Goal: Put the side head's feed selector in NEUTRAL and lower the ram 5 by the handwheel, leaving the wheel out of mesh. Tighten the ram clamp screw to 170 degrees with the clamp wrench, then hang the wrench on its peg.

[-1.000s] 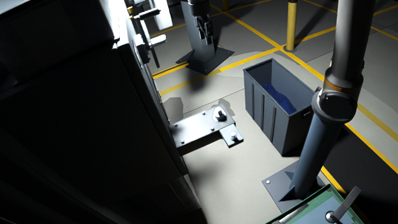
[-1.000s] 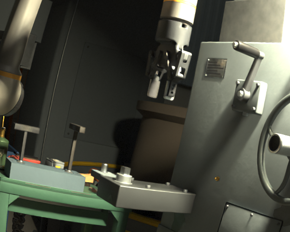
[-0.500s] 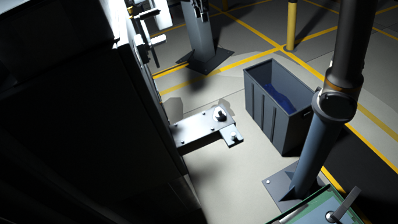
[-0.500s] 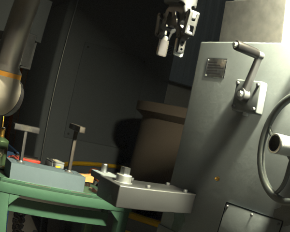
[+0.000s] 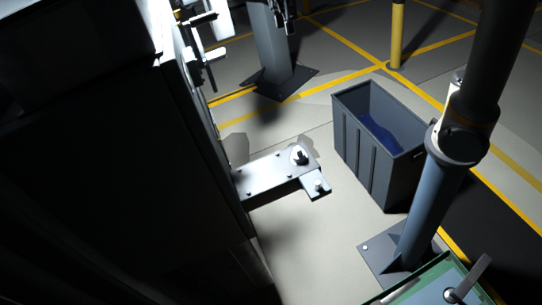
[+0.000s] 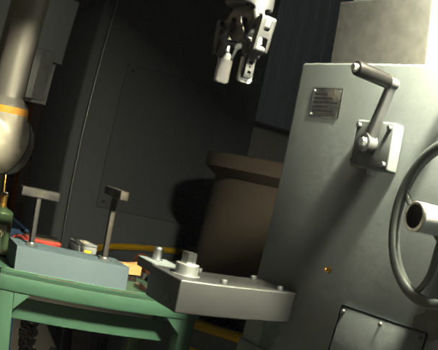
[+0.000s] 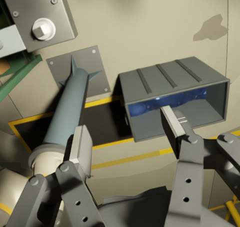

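Note:
The feed selector lever (image 6: 376,102) stands on the side head's grey face, tilted with its dark grip up and to the left. My gripper (image 6: 234,73) hangs high in the air to the left of it, open and empty, pointing down. The handwheel (image 6: 425,222) sits low on the right of the same face. On the bracket below, the square-headed ram clamp screw (image 6: 188,263) stands up, with a small peg (image 6: 157,253) beside it. Two T-handled wrenches (image 6: 113,220) stand upright in a block on the green bench.
Behind the work is the dark machine body (image 5: 100,146). An open grey bin (image 5: 379,142) with blue rags sits on the floor under my fingers (image 7: 127,134). The arm's pedestal (image 5: 423,206), a yellow post (image 5: 397,18) and the green bench (image 6: 61,294) stand around.

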